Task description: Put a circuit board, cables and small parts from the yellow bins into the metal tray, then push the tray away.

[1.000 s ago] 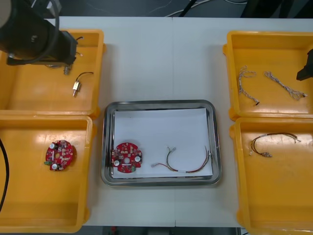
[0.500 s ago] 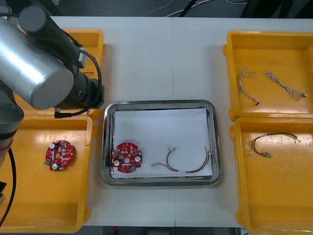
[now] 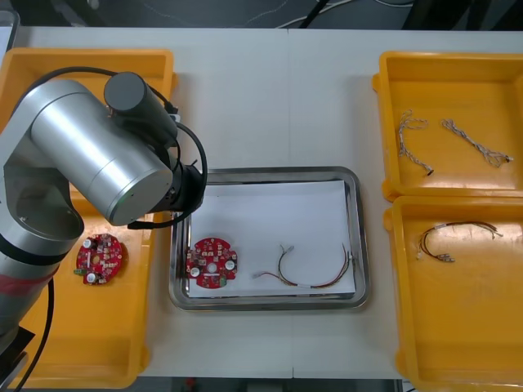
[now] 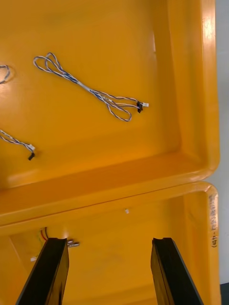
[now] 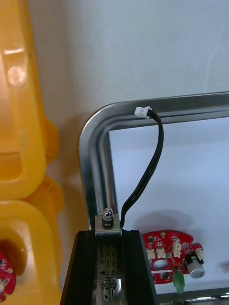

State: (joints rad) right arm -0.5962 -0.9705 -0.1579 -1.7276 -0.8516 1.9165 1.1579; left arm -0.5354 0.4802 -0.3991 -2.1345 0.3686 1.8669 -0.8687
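White-lined tray (image 3: 360, 245): red board (image 3: 212, 263) flat at near-left, red-yellow cable (image 3: 315, 273) curled beside it. Over the tray's left rim, small metal part (image 5: 109, 220) with black cable (image 5: 153, 164), white plug at its end, pinched in left gripper (image 5: 109, 236).

bright, even light from overhead; shadows soft, faint; broad white sheen along left arm (image 3: 98, 163) casing; glare streaks on metal tray (image 3: 265, 173) rim; hot spots on yellow bin (image 4: 208, 28) edge; glint on small metal part (image 5: 108, 212)
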